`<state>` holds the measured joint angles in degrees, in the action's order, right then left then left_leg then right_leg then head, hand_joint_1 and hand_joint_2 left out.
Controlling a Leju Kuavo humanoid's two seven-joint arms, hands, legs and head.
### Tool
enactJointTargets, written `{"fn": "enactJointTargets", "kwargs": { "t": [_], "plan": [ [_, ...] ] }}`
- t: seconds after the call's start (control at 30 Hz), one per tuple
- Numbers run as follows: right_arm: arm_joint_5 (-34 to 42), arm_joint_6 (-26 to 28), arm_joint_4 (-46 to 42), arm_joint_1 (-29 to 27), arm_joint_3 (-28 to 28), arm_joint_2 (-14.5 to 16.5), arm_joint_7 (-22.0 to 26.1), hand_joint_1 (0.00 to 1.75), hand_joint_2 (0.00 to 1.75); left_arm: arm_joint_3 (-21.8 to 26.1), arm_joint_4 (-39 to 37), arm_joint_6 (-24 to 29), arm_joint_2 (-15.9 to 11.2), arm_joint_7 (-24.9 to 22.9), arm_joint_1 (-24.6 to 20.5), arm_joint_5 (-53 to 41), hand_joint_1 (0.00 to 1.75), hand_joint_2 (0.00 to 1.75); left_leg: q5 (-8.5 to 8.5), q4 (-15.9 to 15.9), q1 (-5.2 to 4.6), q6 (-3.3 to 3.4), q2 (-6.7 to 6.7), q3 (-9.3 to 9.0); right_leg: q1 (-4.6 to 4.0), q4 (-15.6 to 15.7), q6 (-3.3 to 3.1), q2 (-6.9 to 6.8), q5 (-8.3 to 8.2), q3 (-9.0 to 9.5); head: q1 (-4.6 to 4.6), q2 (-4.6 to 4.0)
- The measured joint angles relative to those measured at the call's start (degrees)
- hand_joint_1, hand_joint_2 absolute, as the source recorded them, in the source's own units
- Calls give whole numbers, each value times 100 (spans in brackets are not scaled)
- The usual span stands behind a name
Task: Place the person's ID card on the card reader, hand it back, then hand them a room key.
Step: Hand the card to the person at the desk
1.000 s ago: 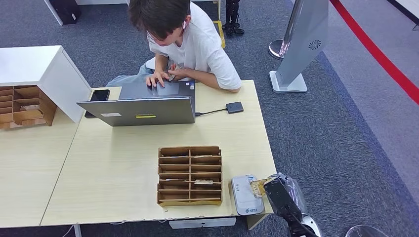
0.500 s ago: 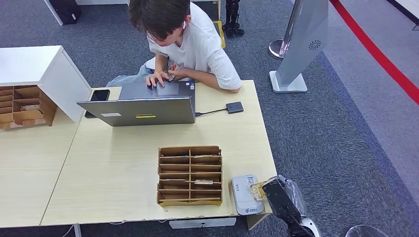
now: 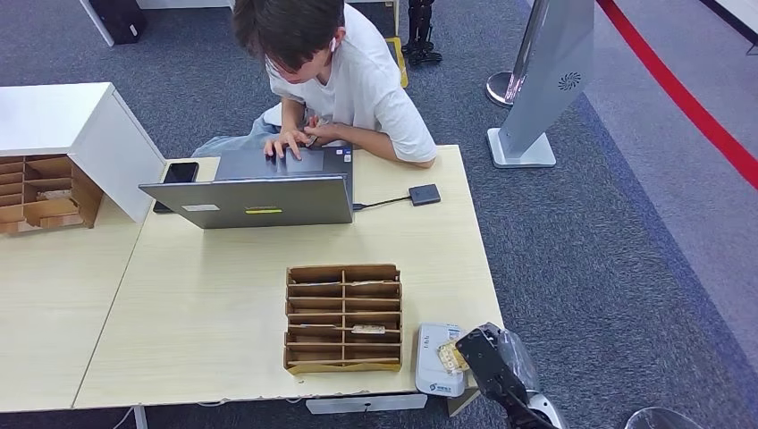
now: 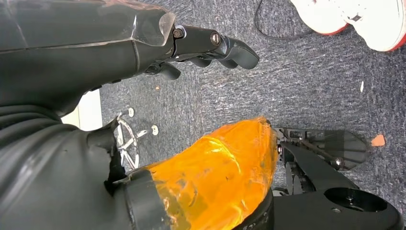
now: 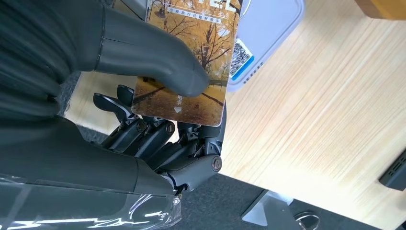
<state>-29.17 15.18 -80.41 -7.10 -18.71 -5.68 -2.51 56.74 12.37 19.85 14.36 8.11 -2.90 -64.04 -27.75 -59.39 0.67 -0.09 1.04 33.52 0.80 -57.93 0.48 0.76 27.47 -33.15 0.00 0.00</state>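
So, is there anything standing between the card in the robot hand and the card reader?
Nothing visible. The right robot hand holds the yellow autumn-picture card partly over the white rounded card reader, whose top looks bare.

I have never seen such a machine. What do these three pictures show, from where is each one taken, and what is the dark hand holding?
This is a humanoid robot with two arms. The wide picture comes from its head, looking down on a wooden table. There, a person types on a laptop; nearer lie a cardboard organizer and a white card reader. The other two pictures come from cameras at the wrists, so they look turned. In the right wrist view, the right robot hand pinches a card with an autumn-tree picture over the reader. In the left wrist view, the left robot hand hangs above the carpet, holding nothing.
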Motion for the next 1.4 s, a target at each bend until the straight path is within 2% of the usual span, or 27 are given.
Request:
{"fn": "enactJointTargets", "kwargs": {
  "t": [0.47, 1.03, 1.4],
  "plan": [
    [-24, -32, 104, 68, -170, 33, -4, 175, 175, 0, 1, 2, 0, 0, -3, -3, 0, 0, 0, 0, 0, 0, -1, -1, 0, 0, 0, 0, 0, 1, 0, 0],
    [-305, -260, 133, 540, -666, 168, -95, 175, 175, -58, 1, -28, -22, 0, -26, -93, 0, 0, 2, 0, 0, 1, 0, -1, 0, -1, 0, 0, 0, 2, 1, 0],
    [-451, -254, 167, 640, -708, 225, -114, 175, 175, -132, 1, -31, -31, -4, -28, -103, 0, 0, 2, 0, 0, 1, 0, 0, 0, 0, 0, 0, 0, 1, 1, 0]
  ]
}}
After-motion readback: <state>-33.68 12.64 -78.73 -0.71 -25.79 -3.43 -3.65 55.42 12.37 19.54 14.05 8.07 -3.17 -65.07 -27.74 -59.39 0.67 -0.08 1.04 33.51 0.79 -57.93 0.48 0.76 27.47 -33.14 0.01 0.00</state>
